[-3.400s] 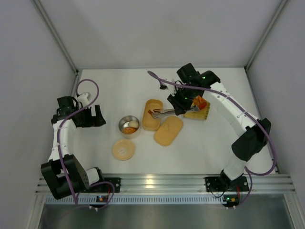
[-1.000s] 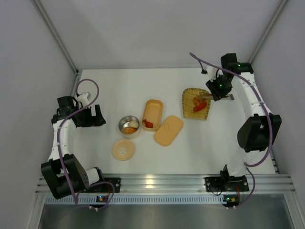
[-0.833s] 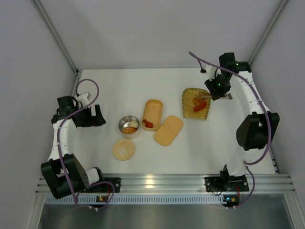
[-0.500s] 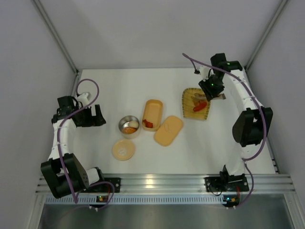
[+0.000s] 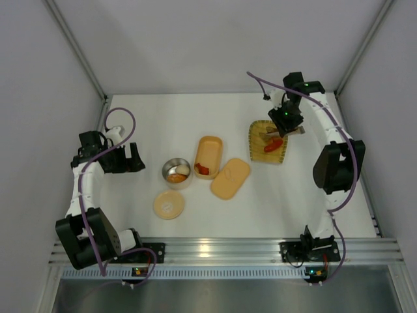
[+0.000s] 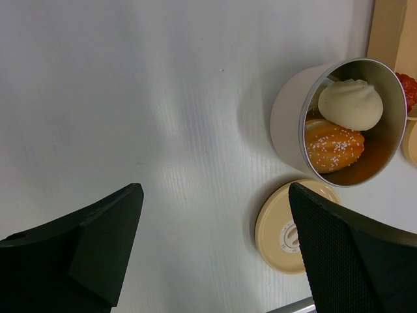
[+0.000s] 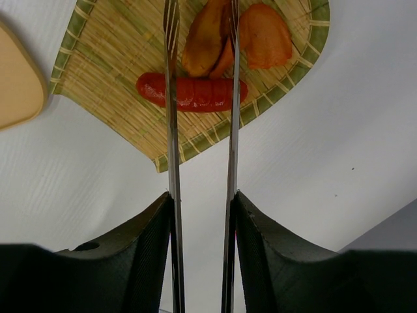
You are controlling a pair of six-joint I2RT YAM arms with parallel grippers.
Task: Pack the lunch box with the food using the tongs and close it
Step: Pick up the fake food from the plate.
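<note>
1. Now the right end effector is clenched on the tongs. Their tips straddle an orange slice on the woven tray, next to the red sausage.
2. That slice overlaps another piece, so a squeeze may drag both.
3. A slick piece could also slip out on the way to the lunch box, which sits open mid-bench, well apart.
4. The thin tong arms might twist between the fingers.
5. The left end effector hangs released near the steel tin, holding nothing. The box lid lies beside the box, not yet on.
</note>
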